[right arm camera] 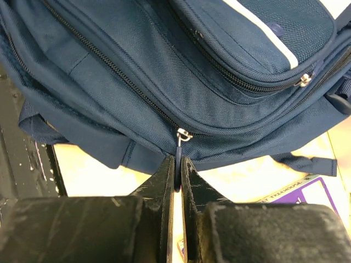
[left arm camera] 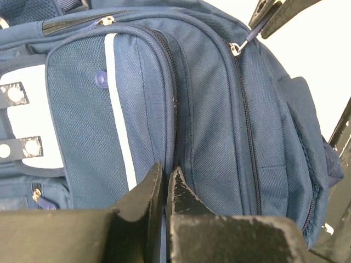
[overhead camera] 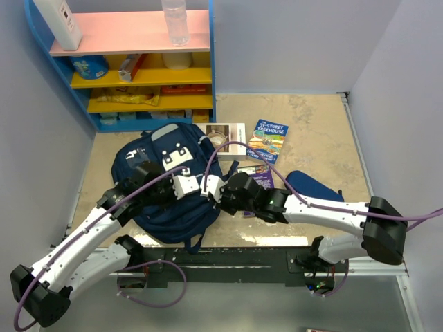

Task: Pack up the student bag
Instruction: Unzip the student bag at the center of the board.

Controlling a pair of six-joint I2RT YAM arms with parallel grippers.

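The student bag (overhead camera: 166, 207), a navy backpack with a white patch (overhead camera: 173, 155), lies flat on the table's left middle. In the right wrist view my right gripper (right arm camera: 177, 160) is shut on the navy pull tab (right arm camera: 177, 156) hanging from the main zip's slider (right arm camera: 184, 135) at the bag's edge. The left wrist view shows that same pull tab (left arm camera: 249, 35) at the top right. My left gripper (left arm camera: 166, 169) is shut, its tips pressed into the bag's fabric (left arm camera: 214, 142) at the front pocket seam, pinching a fold. Both grippers meet over the bag's right side.
Three books lie right of the bag: a pale one (overhead camera: 226, 138), a blue Treehouse one (overhead camera: 270, 140) and a purple one (overhead camera: 257, 174). A small navy pencil case (overhead camera: 315, 187) sits beyond them. A blue shelf unit (overhead camera: 131, 76) stands at back left. Grey walls close in both sides.
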